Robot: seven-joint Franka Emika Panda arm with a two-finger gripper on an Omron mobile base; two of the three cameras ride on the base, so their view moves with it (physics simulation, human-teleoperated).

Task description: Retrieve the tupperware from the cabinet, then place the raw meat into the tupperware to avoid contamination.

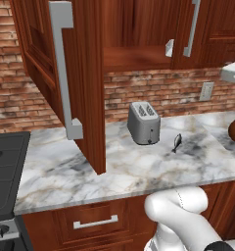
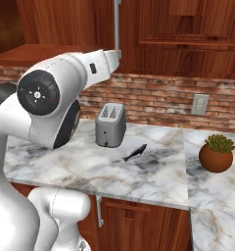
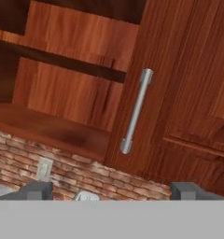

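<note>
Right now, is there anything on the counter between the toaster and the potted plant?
Yes: the small dark fish lies between the toaster and plant, clearest in the right base view.

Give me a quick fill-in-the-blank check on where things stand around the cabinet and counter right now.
1. The left door of the cabinet stands ____.
2. The raw meat lies on the marble counter, to the right of the ____.
3. The gripper points at the cabinet with its jaws ____.
4. The potted plant sits in a round ____ pot.

Missing words: open; toaster; open; brown
</note>
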